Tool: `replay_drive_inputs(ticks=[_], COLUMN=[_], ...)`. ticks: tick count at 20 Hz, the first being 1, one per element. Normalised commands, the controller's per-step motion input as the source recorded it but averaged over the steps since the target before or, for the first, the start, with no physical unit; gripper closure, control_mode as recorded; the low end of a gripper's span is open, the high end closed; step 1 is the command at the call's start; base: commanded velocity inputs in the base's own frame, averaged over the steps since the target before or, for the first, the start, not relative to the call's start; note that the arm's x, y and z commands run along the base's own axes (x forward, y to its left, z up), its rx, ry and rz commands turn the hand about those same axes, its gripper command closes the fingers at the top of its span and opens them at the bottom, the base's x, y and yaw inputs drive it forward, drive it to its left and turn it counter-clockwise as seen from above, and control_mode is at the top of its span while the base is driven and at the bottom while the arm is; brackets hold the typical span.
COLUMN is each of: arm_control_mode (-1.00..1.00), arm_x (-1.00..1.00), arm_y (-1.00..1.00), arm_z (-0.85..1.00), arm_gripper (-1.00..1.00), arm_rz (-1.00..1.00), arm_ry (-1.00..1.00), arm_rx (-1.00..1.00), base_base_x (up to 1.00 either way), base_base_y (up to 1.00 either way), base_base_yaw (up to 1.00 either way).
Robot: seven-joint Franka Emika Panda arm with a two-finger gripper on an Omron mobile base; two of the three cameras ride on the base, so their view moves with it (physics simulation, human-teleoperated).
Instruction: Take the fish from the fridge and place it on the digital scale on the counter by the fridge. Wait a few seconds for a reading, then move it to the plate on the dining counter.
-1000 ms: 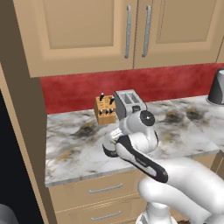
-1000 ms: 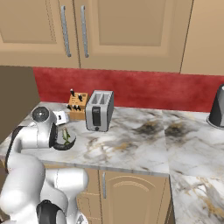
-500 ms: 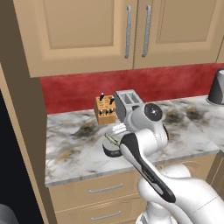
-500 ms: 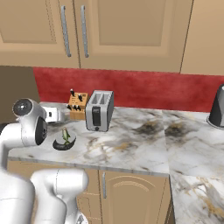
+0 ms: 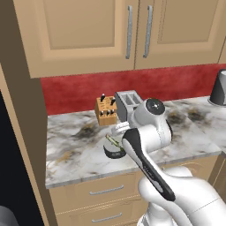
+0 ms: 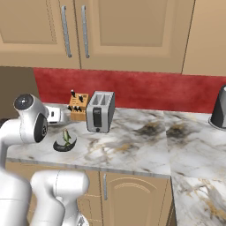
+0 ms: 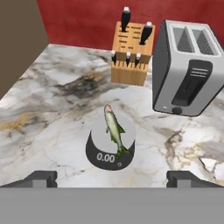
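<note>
Fish on the scale, pincer released above it.

You see a marble surface (image 7: pixel 52 109) with brown veins, backed by a red wall and beige cupboards with two bar handles. On it stand one digital scale (image 7: pixel 109 154), one fish (image 7: pixel 114 130) lying across its disc top, one silver toaster (image 7: pixel 189 70) and one wooden knife block (image 7: pixel 131 54) beside it. A dark kettle (image 6: pixel 219 108) at the far right is cut off by the frame edge. In the left base view the arm covers part of the scale. Your pincer (image 7: pixel 112 178) is spread wide, holding nothing, its two tips low in the hand view, apart from the fish.
</note>
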Motion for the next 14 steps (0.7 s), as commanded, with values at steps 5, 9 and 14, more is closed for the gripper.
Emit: replay_drive_inputs(ticks=[5, 9, 14], arm_control_mode=[-1.00, -1.00, -1.00], arm_x=[0.00, 0.05, 0.11], arm_y=[0.00, 0.05, 0.01], arm_z=[-0.02, -0.10, -0.04], arm_gripper=[-1.00, -1.00, -1.00], arm_rz=[0.00, 0.00, 0.01], arm_ry=[0.03, 0.06, 0.08], arm_rx=[0.00, -0.01, 0.00], base_base_x=[0.00, 0.00, 0.00], base_base_y=[0.00, 0.00, 0.00], base_base_yaw=[0.00, 0.00, 0.00])
